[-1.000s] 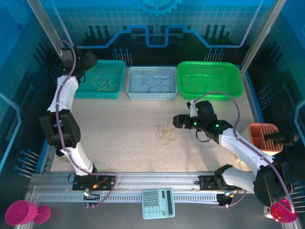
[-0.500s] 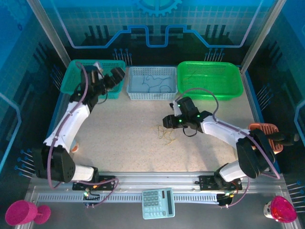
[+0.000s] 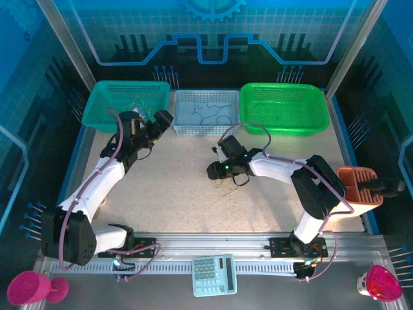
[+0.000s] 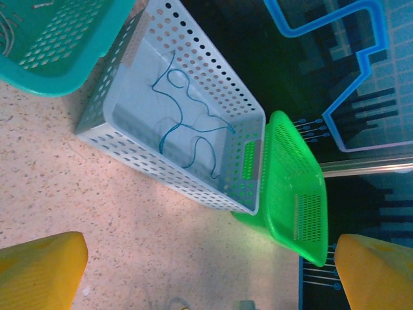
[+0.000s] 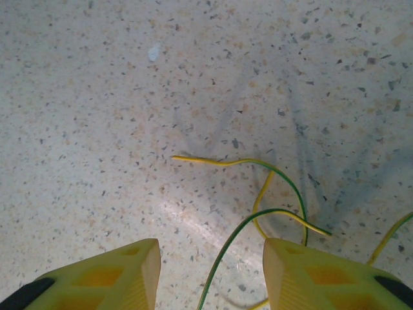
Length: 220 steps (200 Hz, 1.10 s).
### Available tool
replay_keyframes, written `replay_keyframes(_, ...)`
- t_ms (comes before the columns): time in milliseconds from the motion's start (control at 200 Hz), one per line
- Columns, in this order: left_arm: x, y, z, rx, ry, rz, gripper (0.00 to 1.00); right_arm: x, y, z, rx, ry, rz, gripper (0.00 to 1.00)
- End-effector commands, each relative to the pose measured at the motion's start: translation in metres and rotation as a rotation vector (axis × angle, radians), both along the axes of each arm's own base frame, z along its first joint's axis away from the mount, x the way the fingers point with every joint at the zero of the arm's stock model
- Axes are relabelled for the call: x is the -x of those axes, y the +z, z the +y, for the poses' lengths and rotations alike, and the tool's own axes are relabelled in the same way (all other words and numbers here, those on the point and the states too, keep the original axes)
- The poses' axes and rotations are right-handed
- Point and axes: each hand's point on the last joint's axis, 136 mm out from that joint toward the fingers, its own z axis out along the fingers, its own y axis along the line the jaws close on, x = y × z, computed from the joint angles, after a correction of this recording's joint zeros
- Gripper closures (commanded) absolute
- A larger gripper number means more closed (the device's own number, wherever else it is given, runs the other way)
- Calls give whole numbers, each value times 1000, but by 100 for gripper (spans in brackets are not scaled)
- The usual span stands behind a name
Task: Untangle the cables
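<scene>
A small clump of thin yellow-green cables [image 3: 226,185] lies on the speckled table in the middle. My right gripper [image 3: 213,170] hovers at its left edge, half open and closing. In the right wrist view the curly wires [image 5: 279,187] lie on the table, and one green-yellow strand runs between the two yellow fingers [image 5: 110,278] without being pinched. My left gripper [image 3: 162,121] is open near the front left corner of the pale blue basket [image 4: 110,123], which holds dark blue wires [image 4: 187,123]. Nothing sits between its fingers [image 4: 39,271].
Three baskets line the back: teal [image 3: 97,106] with cream wires, pale blue [image 3: 187,129], and green [image 3: 316,116]. An orange holder [image 3: 358,184] sits at the right edge. A calculator [image 3: 214,274] and pink cups [image 3: 29,287] rest by the front rail.
My left arm has swung out of the teal basket, rightwards towards the pale blue basket. My right gripper has moved left and now stands over the clump's left edge.
</scene>
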Motion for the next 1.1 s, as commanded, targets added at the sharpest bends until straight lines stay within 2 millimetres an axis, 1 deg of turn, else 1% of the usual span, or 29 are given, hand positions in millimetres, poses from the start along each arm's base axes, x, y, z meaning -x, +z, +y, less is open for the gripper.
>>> replay_keyframes(0, 0, 13, -5, 26, -4, -41, 1, -3, -8, 1, 42, -24, 12, 54)
replay_keyframes(65, 0, 14, -6, 25, -7, -44, 1, -5, -11, 1, 48, -28, 14, 58)
replay_keyframes(125, 0, 14, -7, 25, -8, -45, 1, -7, -12, 2, 52, -29, 13, 65)
replay_keyframes(210, -1, 13, -9, 30, -14, -41, 1, -8, -12, 1, 59, -28, 12, 83)
replay_keyframes(265, -1, 12, -10, 33, -19, -39, 1, -8, -7, 1, 52, -25, 2, 94)
replay_keyframes(300, -1, 13, -11, 36, -22, -40, 1, -7, -2, 0, 47, -24, -5, 100)
replay_keyframes(360, -1, 13, -13, 45, -30, -38, 1, -6, 10, -1, 29, -21, -21, 100)
replay_keyframes(475, -1, 15, -21, 85, -59, -36, 1, -7, 39, -3, -35, -14, -71, 100)
replay_keyframes(555, 0, 17, -30, 119, -86, -37, 1, -9, 59, -6, -89, -11, -105, 100)
replay_keyframes(660, 3, 20, -44, 163, -121, -36, 1, -12, 79, -10, -155, -13, -134, 100)
replay_keyframes(865, 10, 25, -74, 229, -196, -42, 1, -19, 112, -18, -288, -31, -180, 100)
replay_keyframes(905, 12, 24, -81, 237, -209, -36, 1, -21, 118, -20, -305, -37, -192, 100)
replay_keyframes(1030, 16, 21, -99, 231, -260, -41, 1, -24, 131, -23, -342, -46, -223, 100)
replay_keyframes(1095, 17, 18, -105, 211, -283, -60, 1, -25, 136, -26, -360, -56, -228, 100)
